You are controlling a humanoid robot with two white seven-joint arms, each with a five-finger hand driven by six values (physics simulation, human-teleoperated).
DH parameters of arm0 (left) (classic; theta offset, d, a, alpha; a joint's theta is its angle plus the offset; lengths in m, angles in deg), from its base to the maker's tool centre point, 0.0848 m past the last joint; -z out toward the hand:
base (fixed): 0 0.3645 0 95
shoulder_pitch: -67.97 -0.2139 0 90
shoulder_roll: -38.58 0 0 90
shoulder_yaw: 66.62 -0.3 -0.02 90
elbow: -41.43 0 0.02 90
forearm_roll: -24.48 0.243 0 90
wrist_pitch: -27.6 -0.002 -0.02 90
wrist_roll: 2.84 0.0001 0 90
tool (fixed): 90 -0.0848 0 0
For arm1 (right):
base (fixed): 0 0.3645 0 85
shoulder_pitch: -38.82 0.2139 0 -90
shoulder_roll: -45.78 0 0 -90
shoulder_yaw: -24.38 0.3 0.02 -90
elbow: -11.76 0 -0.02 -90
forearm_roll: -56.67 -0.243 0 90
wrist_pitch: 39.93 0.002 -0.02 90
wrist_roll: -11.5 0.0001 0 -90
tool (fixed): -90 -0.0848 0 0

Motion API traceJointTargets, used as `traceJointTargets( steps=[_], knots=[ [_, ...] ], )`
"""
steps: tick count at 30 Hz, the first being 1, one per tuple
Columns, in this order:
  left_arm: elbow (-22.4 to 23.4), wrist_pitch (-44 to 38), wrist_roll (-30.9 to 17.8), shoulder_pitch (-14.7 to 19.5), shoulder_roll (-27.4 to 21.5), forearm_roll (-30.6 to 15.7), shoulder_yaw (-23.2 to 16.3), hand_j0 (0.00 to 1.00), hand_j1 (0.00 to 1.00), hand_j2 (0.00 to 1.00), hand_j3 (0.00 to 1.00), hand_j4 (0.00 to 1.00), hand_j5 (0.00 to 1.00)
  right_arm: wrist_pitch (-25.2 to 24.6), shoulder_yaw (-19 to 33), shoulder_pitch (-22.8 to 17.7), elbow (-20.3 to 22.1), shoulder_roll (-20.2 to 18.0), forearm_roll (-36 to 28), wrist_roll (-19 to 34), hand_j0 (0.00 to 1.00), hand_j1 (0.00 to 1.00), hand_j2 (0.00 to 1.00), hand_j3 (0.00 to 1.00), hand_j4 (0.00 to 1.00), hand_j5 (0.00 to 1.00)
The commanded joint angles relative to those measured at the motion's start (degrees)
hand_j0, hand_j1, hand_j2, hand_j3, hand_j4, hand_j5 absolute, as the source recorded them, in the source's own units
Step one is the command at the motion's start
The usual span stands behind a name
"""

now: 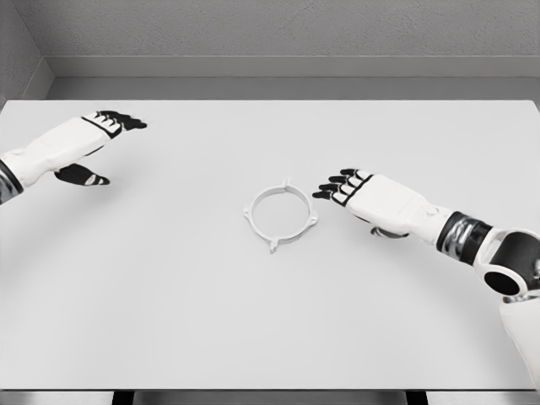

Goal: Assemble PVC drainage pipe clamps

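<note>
Clamp ring (282, 214) lies flat near the middle of the white table (253, 321) — a thin, pale hoop, almost the same colour as the surface under it. Four small tabs stick out from its rim, roughly at the top, bottom, left and right, and the table shows through its hollow centre. Nothing touches it.

Just to its right the right hand (371, 198) hovers palm down, its dark fingertips (331, 187) stretched out flat toward the ring and stopping just short of the rim — loose, holding nothing. Its white forearm runs off to the lower right corner.

Well apart, at the far left edge, the left hand (84, 143) reaches in with its fingers extended and the thumb (83, 176) hanging below, likewise grasping nothing.
</note>
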State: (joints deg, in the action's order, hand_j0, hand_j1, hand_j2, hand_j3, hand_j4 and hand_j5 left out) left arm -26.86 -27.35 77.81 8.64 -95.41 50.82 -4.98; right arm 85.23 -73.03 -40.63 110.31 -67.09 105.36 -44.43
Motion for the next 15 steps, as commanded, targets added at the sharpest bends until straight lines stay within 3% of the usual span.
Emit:
traceJointTargets(
  steps=[1, 2, 6, 7, 15],
  knots=[
    [0.1, 0.0, 0.0, 0.0, -0.5, -0.4, 0.6, 1.00, 1.00, 1.00, 1.00, 1.00, 1.00, -0.2, -0.7, 0.1, 0.6, 0.0, -0.3, 0.6, 1.00, 1.00, 1.00, 1.00, 1.00, 1.00],
    [0.1, 0.0, 0.0, 0.0, -0.5, -0.4, 0.6, 1.00, 1.00, 1.00, 1.00, 1.00, 1.00, -0.2, 0.0, 0.3, 0.7, 0.0, -0.4, 0.6, 1.00, 1.00, 1.00, 1.00, 1.00, 1.00],
    [0.2, 0.0, 0.0, -0.2, -0.6, -0.4, 1.1, 1.00, 1.00, 1.00, 1.00, 1.00, 1.00, -0.2, 18.9, -0.8, 0.9, -0.4, -0.4, 0.5, 1.00, 1.00, 1.00, 1.00, 1.00, 1.00],
    [0.2, 0.0, 0.0, -0.2, -0.6, -0.4, 1.1, 1.00, 1.00, 1.00, 1.00, 1.00, 1.00, -0.2, 20.6, -1.0, 0.7, -0.2, -0.4, 0.5, 1.00, 1.00, 1.00, 1.00, 1.00, 1.00],
    [0.1, 0.0, 0.0, -0.2, -0.5, -0.4, 1.1, 1.00, 1.00, 1.00, 1.00, 1.00, 1.00, -0.2, 20.8, -2.0, 0.2, -0.5, -0.4, 0.5, 1.00, 1.00, 1.00, 1.00, 1.00, 1.00]
  ],
)
